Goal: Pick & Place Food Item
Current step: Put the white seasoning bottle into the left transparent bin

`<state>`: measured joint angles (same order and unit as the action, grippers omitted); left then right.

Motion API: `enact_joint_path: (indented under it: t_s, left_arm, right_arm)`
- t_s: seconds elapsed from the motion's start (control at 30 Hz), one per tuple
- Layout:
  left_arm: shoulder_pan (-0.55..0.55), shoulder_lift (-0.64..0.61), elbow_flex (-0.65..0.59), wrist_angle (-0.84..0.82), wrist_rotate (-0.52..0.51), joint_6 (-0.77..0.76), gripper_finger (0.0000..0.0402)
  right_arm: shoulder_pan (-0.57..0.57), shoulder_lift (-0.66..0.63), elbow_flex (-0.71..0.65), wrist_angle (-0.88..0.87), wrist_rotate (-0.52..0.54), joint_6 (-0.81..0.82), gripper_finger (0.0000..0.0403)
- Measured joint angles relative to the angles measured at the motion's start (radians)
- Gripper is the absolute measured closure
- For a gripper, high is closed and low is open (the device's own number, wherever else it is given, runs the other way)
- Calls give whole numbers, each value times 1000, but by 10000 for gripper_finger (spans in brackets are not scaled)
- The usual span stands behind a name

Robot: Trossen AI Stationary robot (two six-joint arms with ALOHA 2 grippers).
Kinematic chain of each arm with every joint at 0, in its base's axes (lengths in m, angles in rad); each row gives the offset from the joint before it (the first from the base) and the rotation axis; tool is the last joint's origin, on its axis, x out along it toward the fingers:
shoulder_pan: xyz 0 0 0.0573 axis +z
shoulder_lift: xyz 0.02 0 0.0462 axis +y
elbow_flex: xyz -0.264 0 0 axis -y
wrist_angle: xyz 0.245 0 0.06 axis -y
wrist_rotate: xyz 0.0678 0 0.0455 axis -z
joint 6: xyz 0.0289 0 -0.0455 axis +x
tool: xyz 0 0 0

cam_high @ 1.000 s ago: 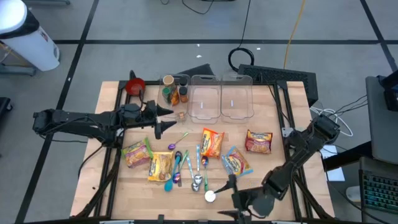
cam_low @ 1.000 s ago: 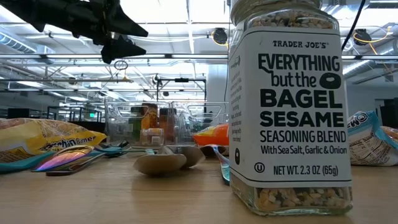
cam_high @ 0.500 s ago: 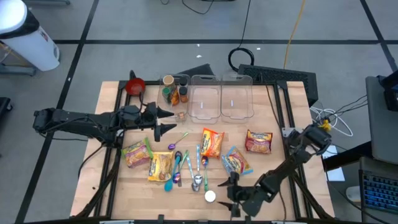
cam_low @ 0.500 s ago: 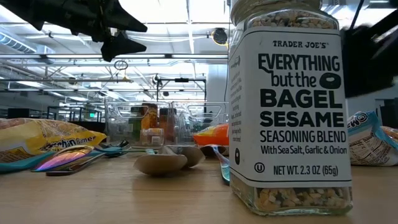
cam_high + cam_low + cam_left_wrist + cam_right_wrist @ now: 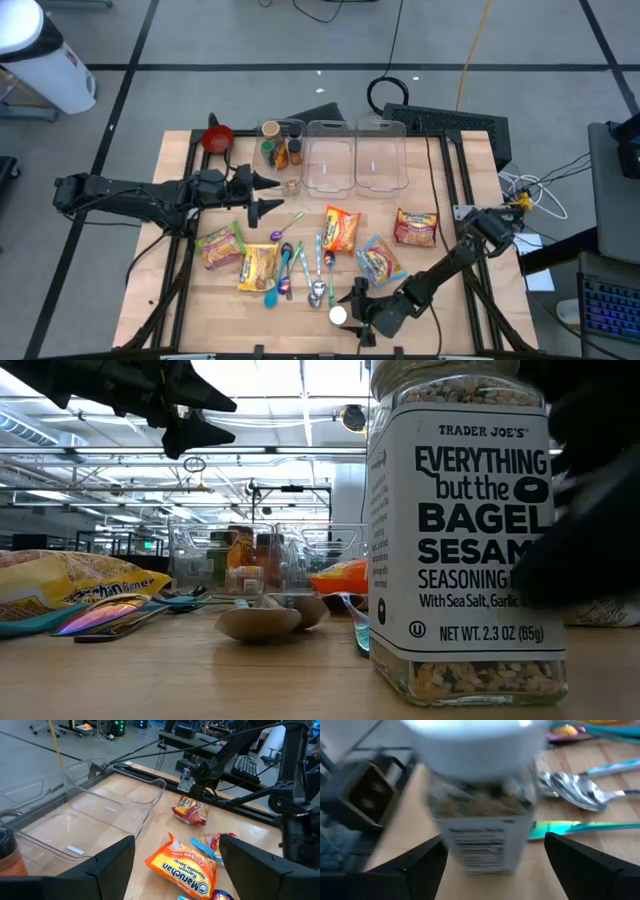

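A seasoning jar with a white lid stands upright on its base near the table's front edge; it fills the low view. My right gripper is open and low at the jar's right side. In the right wrist view its fingers flank the jar; whether either one touches it, I cannot tell. My left gripper is open and raised over the table's left middle, nothing between its fingers. Noodle packets lie flat on the table: orange, red, blue.
Two clear bins stand at the far middle, with small spice jars and a red bowl to their left. A yellow packet, a green packet and several spoons lie left of the jar.
My right gripper has come down and moved toward the table's left along the near edge. Still open, it has reached the seasoning jar, where its fingers now stand on both sides. The jar has not moved.
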<state>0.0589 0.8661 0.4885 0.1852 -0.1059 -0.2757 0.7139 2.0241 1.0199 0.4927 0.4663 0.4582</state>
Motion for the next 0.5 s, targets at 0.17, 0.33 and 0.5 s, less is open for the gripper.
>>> enact_joint_path:
  t_s: [0.17, 0.33, 0.5]
  left_arm:
    - [0, 0, 0, -1, 0, -15, 105]
    - [0, 0, 0, -1, 0, -14, 105]
    - [0, 0, 0, -1, 0, -13, 105]
  right_arm:
    - [-24, 42, 0, 89, -70, -57, 86]
    - [-40, 50, 0, 101, -116, -77, 118]
    - [-41, 49, 0, 128, -117, -117, 183]
